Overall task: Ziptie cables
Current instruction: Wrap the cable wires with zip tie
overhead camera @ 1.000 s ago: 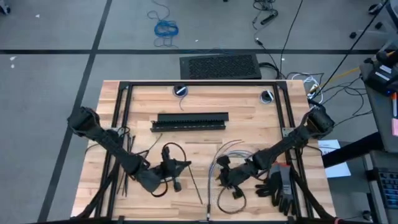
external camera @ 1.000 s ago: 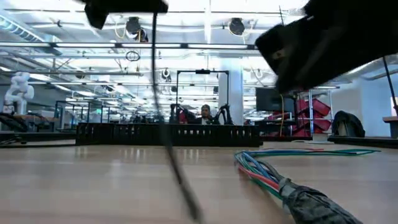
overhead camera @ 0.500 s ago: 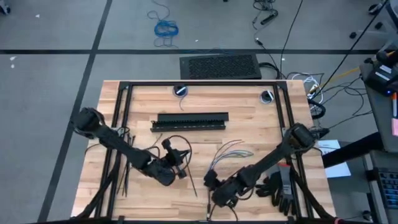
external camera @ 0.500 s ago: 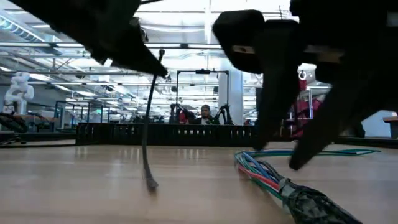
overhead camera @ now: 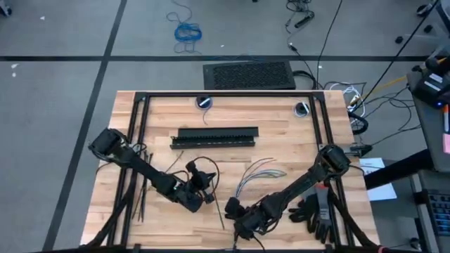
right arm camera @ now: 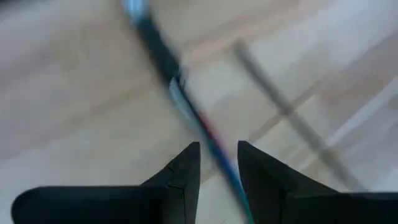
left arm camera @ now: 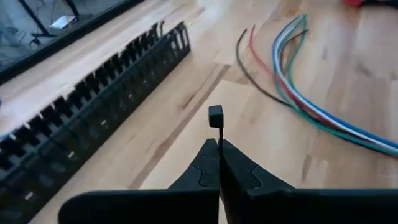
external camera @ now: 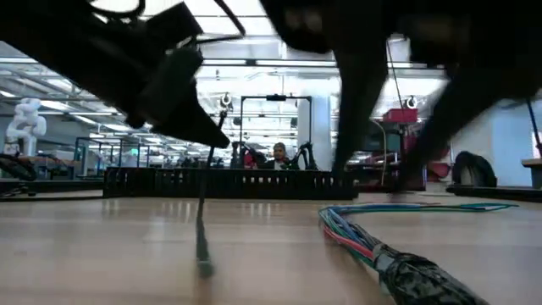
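Far left on the wooden table (overhead camera: 288,133), beside the dark frame rail, a few spare zipties (overhead camera: 140,200) lying loose, well apart from the work; next, the left gripper (overhead camera: 204,184) low over the front middle of the table, fingers (left arm camera: 239,174) clenched on one ziptie (left arm camera: 217,134), square head sticking up just past the fingertips in the left wrist view, the strip hanging down to the tabletop in the low view (external camera: 201,229); behind it, toward the far edge, the long black bar (overhead camera: 214,137) with its toothed side, lying flat and apart from both arms; right of the ziptie, the cables (overhead camera: 254,172) on the table between the two arms, splayed ends of blue, green and pale grey fanning toward the bar, dark joined end (external camera: 419,275) nearest the front edge, colours plain in the left wrist view (left arm camera: 311,93) and the low view; over that joined end, the right gripper (overhead camera: 235,216), low at the front edge, fingers (right arm camera: 186,171) released with a gap between them, the bundle (right arm camera: 186,106) running into that gap but not gripped, contact hard to judge through blur; farther right, a pair of black gloves (overhead camera: 313,211) by the right frame rail; in the room beyond, a person (external camera: 278,155) seated far off.
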You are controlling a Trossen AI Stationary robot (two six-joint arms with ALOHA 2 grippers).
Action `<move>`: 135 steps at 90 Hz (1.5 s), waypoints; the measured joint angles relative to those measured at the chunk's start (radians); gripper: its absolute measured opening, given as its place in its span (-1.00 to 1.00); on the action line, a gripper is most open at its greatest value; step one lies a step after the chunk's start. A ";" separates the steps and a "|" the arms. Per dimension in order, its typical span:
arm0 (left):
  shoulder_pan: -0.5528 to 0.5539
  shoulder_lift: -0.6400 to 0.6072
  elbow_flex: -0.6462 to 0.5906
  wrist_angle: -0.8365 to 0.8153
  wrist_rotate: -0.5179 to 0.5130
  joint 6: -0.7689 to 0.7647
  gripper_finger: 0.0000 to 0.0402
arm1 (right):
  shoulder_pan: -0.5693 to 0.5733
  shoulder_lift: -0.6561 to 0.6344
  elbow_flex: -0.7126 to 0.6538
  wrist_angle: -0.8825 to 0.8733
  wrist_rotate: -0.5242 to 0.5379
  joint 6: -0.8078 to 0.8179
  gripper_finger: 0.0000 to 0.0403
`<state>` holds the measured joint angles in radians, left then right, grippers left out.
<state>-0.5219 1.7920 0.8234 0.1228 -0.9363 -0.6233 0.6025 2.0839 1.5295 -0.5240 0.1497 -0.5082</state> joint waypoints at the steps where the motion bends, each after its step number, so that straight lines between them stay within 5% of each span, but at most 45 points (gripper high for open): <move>1: 0.002 0.001 0.000 0.000 0.001 0.000 -1.00 | 0.000 0.000 0.002 0.000 -0.006 -0.003 -0.51; 64: 0.018 0.004 0.000 0.003 0.019 -0.103 -1.00 | -0.095 0.116 0.005 0.066 -0.217 -0.093 -0.53; 91: 0.018 0.004 0.000 -0.001 0.027 -0.105 -1.00 | -0.097 0.115 0.004 0.063 -0.277 0.080 -0.96; 117: 0.015 0.004 0.000 0.002 0.035 -0.106 -1.00 | -0.046 0.050 -0.006 -0.051 -0.209 0.224 -0.99; 135: 0.003 0.004 0.000 0.029 0.037 -0.105 -1.00 | -0.035 -0.023 -0.003 -0.007 -0.045 0.258 -1.00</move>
<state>-0.5187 1.7958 0.8231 0.1513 -0.8997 -0.7280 0.5678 2.0612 1.5269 -0.5307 0.1047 -0.2505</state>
